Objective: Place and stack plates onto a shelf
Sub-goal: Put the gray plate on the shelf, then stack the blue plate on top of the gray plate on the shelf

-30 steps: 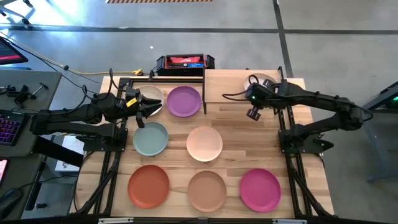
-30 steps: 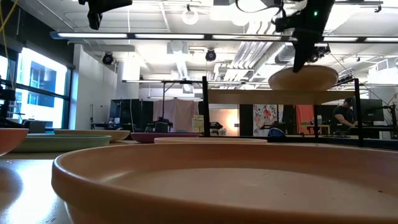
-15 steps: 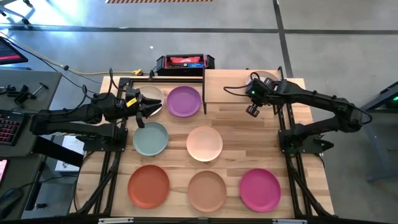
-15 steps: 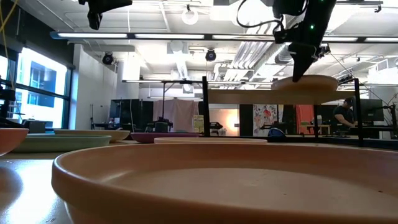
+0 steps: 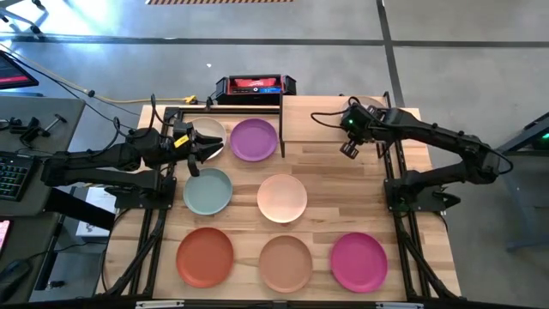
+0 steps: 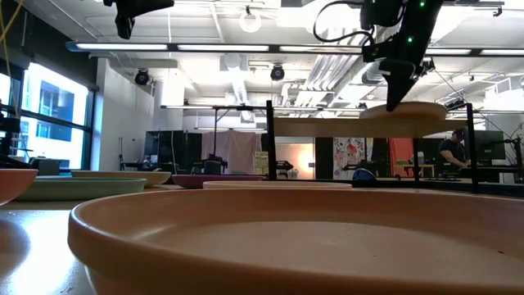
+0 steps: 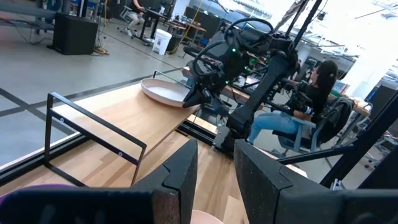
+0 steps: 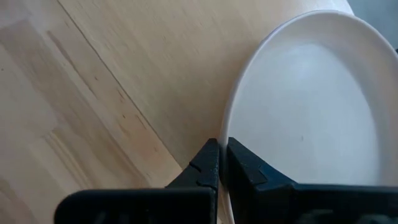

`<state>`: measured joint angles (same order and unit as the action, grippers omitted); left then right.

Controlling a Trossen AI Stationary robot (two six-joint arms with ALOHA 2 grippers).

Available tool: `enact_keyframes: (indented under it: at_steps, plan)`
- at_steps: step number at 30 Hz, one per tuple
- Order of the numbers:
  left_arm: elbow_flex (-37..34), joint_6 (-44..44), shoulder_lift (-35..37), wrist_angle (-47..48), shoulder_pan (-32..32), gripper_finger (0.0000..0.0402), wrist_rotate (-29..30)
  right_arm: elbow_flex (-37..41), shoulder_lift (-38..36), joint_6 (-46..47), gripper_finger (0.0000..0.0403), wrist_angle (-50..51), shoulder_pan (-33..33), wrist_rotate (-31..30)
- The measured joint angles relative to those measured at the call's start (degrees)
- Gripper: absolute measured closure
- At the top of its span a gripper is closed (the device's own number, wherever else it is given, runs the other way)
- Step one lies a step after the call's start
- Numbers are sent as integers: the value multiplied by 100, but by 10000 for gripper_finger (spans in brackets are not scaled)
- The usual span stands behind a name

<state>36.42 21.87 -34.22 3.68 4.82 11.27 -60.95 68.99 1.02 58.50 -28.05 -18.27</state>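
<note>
A pale grey plate (image 5: 374, 106) lies on the light-wood shelf (image 5: 317, 120) at the table's far right, with my right gripper (image 5: 360, 120) shut on its rim. In the low view the plate (image 6: 409, 111) sits flat on the shelf board (image 6: 327, 127). On the tabletop rest purple (image 5: 254, 139), teal (image 5: 208, 190), pink (image 5: 282, 197), rust (image 5: 205, 256), tan (image 5: 286, 263) and magenta (image 5: 359, 262) plates. My left gripper (image 5: 208, 144) hovers open and level above a cream plate (image 5: 206, 129) at the far left, holding nothing. My right gripper (image 8: 219, 163) pinches the grey plate's rim (image 8: 227, 134) on its left side, one finger inside the rim and one outside. The fingers (image 6: 391, 97) slant steeply down from above. The plate's underside rests on the shelf.
A red and black box (image 5: 255, 85) stands beyond the table's far edge. A black metal frame (image 7: 93, 127) borders the shelf's left end. A person sits beyond the table (image 7: 314, 93). Bare shelf board lies left of the grey plate.
My right gripper has gone down and a little toward the table's far edge with the grey plate. The plate was tilted and raised above the shelf and now lies flat on it. The gripper has stayed shut on its rim.
</note>
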Motion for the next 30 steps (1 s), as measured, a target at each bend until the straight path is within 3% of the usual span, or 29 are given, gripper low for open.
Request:
enact_keyframes:
  at_steps: [7,16,21,30]
  plan:
    - [0,0,-2,0,1,305,0,0,0,0,397,-7,-31,124]
    - [0,0,-2,0,0,305,2,0,0,-82,322,-43,-66,223]
    - [0,0,-2,0,0,305,0,-9,0,-151,302,-315,-66,223]
    - [-2,73,-2,240,0,305,57,-805,0,-105,297,-45,17,239]
